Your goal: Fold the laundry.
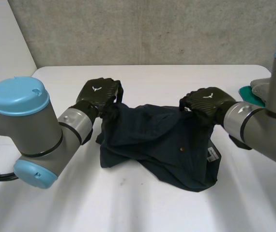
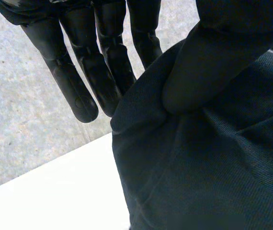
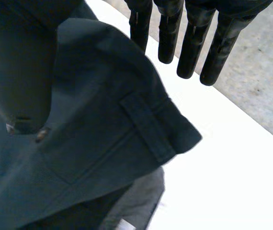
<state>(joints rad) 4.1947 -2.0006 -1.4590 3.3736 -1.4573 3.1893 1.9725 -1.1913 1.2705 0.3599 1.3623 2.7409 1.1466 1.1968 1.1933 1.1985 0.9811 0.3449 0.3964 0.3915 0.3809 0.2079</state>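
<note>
**Step in hand:** spreading the dark garment (image 1: 162,145) ahead of the first fold. It lies bunched on the white table (image 1: 138,208) between the two arms, with its far edge raised at two points. Judging from the crumpled near part, no fold is made yet.

**Left hand** (image 1: 99,94): holds the garment's far corner on the robot's left. In the left wrist view the thumb (image 2: 194,67) presses the cloth against the straight fingers (image 2: 79,91) — a flat pinch, not a curled grasp.

**Right hand** (image 1: 208,102): holds the far edge on the robot's right. In the right wrist view its thumb bears on the cloth near a belt loop (image 3: 146,127). Its straight fingers stand behind the edge and the cloth passes between them, so this reads as a pinch as well.

**Next move (judgement):** draw the hands apart and lift evenly, so that the waistband goes taut and the rest can be laid flat. Both pinches look shallow — a slip at either point is the risk.

**Containers:** a teal object (image 1: 248,92), possibly a tray, sits at the table's right edge, partly hidden by the right arm. A grey item (image 1: 260,86) lies on it. What that item is cannot be told.
</note>
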